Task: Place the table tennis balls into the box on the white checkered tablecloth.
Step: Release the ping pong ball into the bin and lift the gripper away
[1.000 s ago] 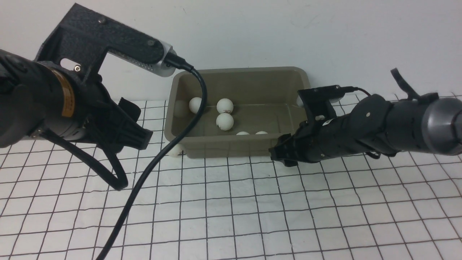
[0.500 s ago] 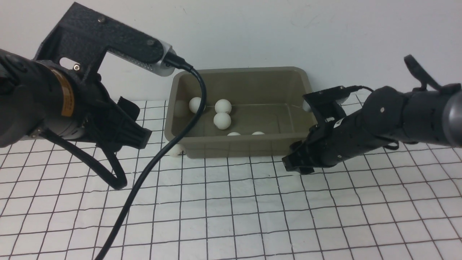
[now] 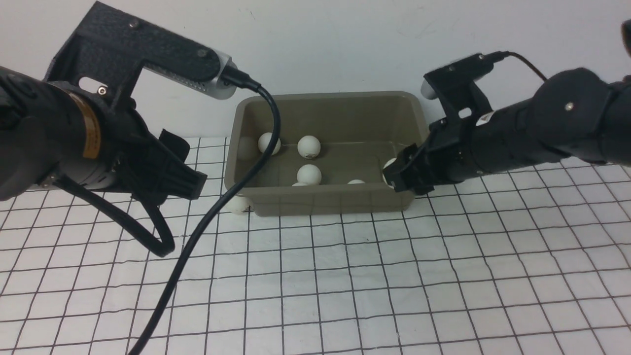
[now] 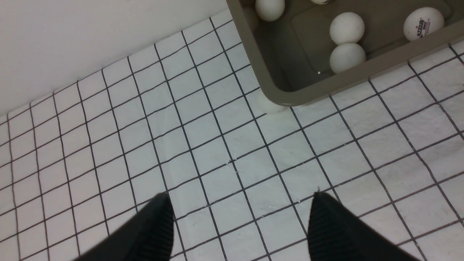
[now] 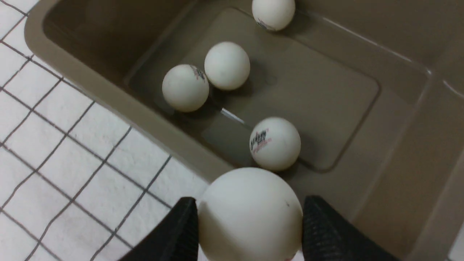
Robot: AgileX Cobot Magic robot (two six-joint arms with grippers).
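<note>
The olive-grey box (image 3: 325,203) stands at the back of the white checkered tablecloth (image 3: 315,276). Several table tennis balls lie inside it, among them one (image 3: 309,146) near the back and one (image 3: 309,174) further forward. Another ball (image 3: 240,204) rests on the cloth against the box's front left corner (image 4: 270,106). My right gripper (image 3: 394,177) hangs over the box's front right corner, shut on a ball (image 5: 250,217). My left gripper (image 4: 241,197) stands open and empty above the cloth, left of the box.
A white wall runs close behind the box. The left arm's black cable (image 3: 217,217) hangs down across the box's left end and the cloth. The right wrist view shows four loose balls, such as (image 5: 274,143), below the held one.
My right arm has risen from in front of the box's right corner and now holds its ball over that corner. Balls inside the box rolled slightly. The left arm barely moved.
</note>
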